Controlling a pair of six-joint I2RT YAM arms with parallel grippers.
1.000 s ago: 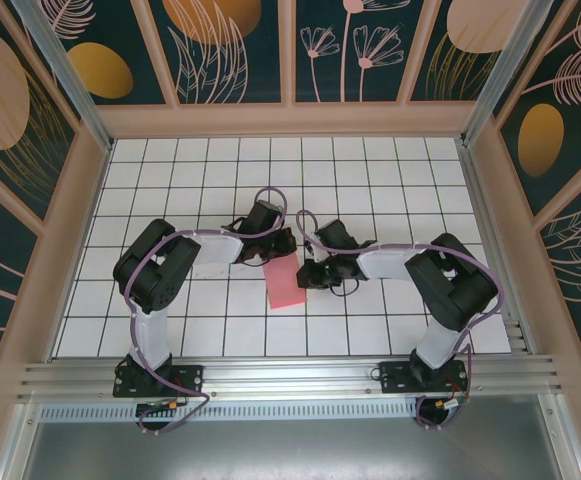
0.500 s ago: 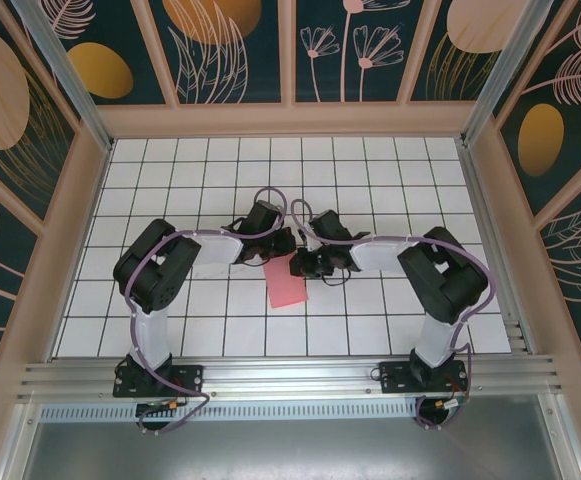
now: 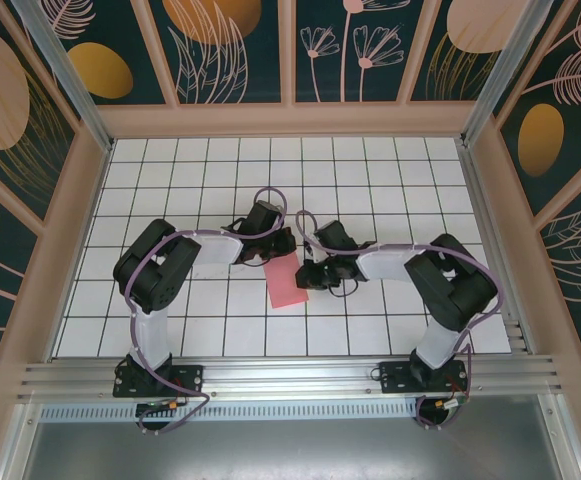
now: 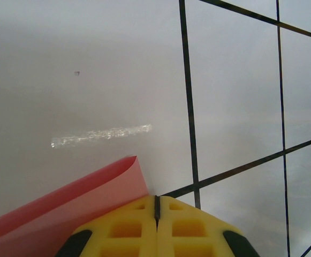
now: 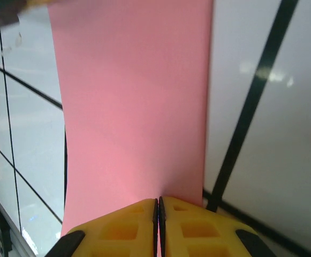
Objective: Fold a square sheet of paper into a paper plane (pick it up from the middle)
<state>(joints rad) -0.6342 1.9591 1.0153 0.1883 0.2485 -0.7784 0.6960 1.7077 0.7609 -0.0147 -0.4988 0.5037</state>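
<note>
Moved: the right arm has swung back out to the right since half a second ago, when it leaned in over the paper. The left arm and the paper look the same as before.
Top view, paper: the pink sheet of paper [image 3: 283, 281] lies on the white grid counter [image 3: 170, 180] between the two arms. It's folded into a narrow rectangle, with the long side running near to far at a slight tilt.
Top view, claws: the left claw [image 3: 273, 257] is at the paper's far left corner and the right claw [image 3: 304, 274] is right at its right edge. Can't read the jaws from up here.
Left wrist, claw: the yellow fingertips [image 4: 123, 230] are closed tight, with just a thin seam between them.
Left wrist, paper: a curled pink edge [image 4: 64, 209] comes in from the lower left and disappears under the left fingertip. Can't tell if it's pressed down.
Right wrist, claw: same deal, the yellow fingertips [image 5: 192, 227] are closed with a hairline seam.
Right wrist, paper: the pink strip [image 5: 134, 107] runs straight away from the tips, face-on, so it isn't pinched in the seam. Grid counter [image 5: 283, 160] on both sides.
</note>
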